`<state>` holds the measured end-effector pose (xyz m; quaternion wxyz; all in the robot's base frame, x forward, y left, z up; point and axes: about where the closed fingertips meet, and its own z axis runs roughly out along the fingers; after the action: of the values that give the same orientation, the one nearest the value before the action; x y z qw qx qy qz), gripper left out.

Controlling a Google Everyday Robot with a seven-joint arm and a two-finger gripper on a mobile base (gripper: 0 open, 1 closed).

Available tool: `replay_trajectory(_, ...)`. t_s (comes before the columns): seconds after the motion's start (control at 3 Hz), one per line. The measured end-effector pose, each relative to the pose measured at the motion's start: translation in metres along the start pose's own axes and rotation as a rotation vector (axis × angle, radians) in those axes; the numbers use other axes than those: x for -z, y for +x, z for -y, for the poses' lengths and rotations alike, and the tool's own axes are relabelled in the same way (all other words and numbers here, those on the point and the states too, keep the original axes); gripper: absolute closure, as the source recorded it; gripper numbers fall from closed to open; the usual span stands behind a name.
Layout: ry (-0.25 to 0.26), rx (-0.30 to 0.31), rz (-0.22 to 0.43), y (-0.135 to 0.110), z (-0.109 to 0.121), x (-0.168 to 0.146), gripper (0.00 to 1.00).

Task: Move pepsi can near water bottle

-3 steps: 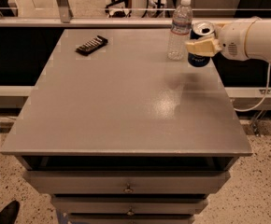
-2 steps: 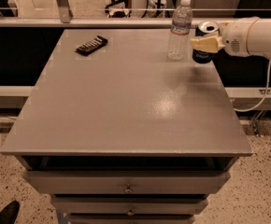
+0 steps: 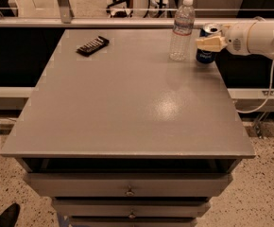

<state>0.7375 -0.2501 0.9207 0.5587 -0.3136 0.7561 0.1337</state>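
The pepsi can point(image 3: 205, 56), dark blue with a silver top, stands at the table's far right edge, just right of the water bottle point(image 3: 181, 30). The bottle is clear, upright, with a white cap and a pale label. A small gap separates the two. My gripper point(image 3: 209, 42) reaches in from the right on a white arm point(image 3: 260, 34). Its cream fingers point(image 3: 211, 43) are shut around the can's upper part. The can's base looks level with the tabletop; I cannot tell whether it touches.
A flat black rectangular object point(image 3: 93, 45) lies at the far left of the grey table point(image 3: 127, 108). Drawers point(image 3: 130, 190) sit below the front edge. A rail runs behind the table, and a cable hangs at the right.
My gripper has carried the can slightly right and toward the far edge, staying beside the bottle. The bottle and black object have not moved.
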Motion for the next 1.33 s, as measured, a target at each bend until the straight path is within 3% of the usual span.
replay_trajectory(0.33,-0.02,-0.022,0.01,0.005,0.005,-0.006,1.0)
replay_trajectory(1.0,-0.084,-0.069,0.031,0.005,0.003,-0.017,0.53)
replay_trajectory(1.33,-0.11,-0.094,0.034,0.008,-0.002,-0.024,0.22)
